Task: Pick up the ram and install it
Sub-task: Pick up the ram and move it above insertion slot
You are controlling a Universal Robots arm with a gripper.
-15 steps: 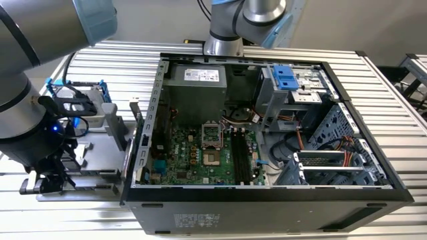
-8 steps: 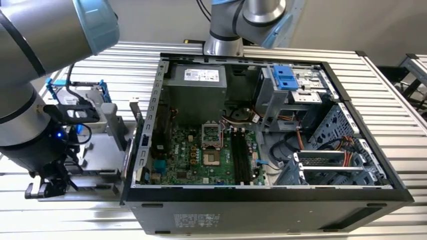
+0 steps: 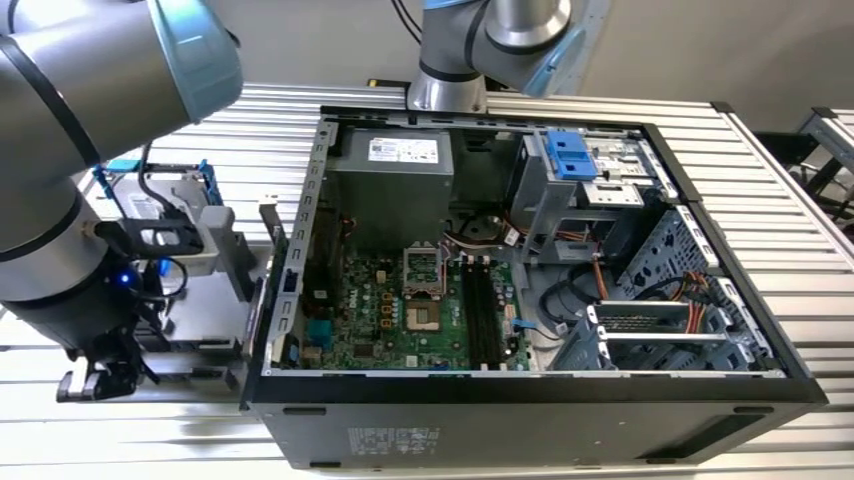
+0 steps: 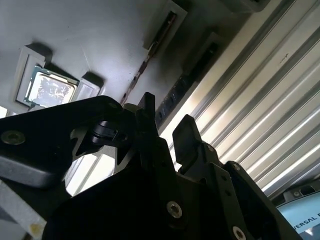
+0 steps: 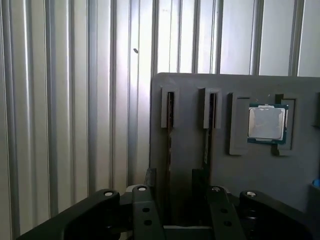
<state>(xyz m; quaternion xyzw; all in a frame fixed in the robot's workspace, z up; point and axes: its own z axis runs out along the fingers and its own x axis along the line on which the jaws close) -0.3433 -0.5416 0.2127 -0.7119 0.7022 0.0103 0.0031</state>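
The ram (image 5: 170, 125) stands edge-up in the outermost slot of the grey tray (image 5: 250, 170), thin, light and stiff (brittle, I'd guess), best pinched across its flat faces mid-length; the end effector (image 5: 175, 177) hangs over that tray, parted, holding nothing.

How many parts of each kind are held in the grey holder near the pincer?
ram sticks: 2
square silver chip: 1
Total: 3
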